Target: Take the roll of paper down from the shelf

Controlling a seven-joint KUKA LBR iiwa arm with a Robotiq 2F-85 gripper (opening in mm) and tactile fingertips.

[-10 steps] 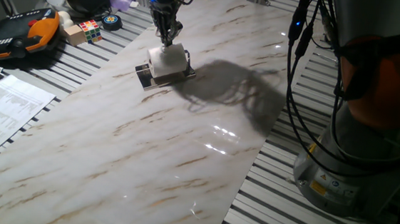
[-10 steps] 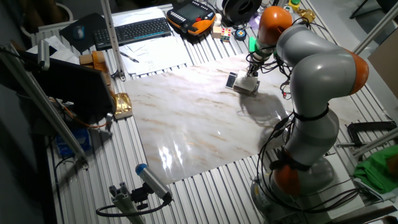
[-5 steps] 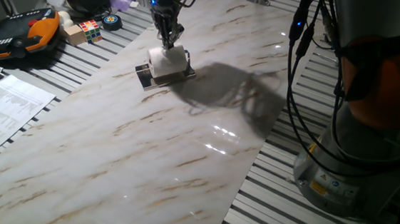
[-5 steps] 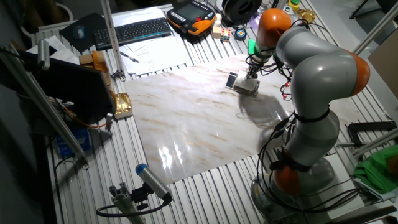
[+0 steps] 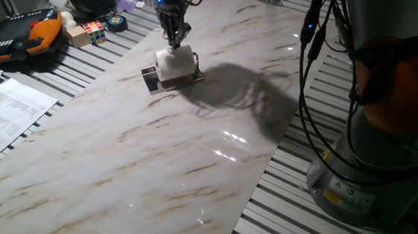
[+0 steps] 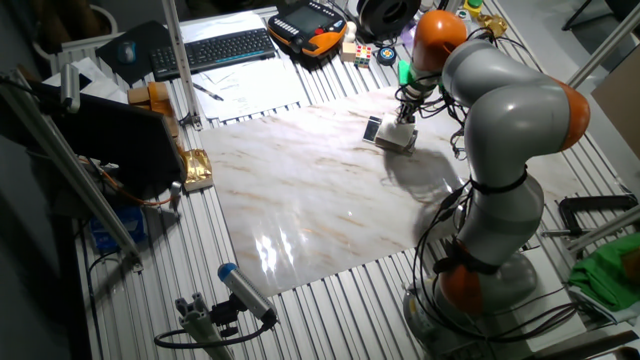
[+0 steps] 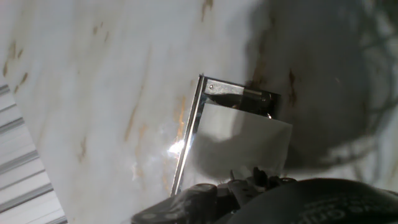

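My gripper [image 5: 173, 44] sits at the top of the roll of paper [image 5: 176, 64], fingers drawn in close, but I cannot tell whether they are pinching its upper edge or only touching it. The roll rests on the shelf [image 5: 152, 78], at about eleven o'clock on the marble board [image 5: 191, 153]; in the hand view the wire rail [image 7: 188, 134] runs along its nine o'clock side. I judge this the grasp step; next, confirm grip, then lift straight up clear of the rail.

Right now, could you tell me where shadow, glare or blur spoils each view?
One fixed view: the arm's shadow falls beside the roll of paper, with glare patches on the marble. The other fixed view: glare near the marble's front edge. Hand view: soft focus, the roll half shadowed, bright glint along the shelf rail.
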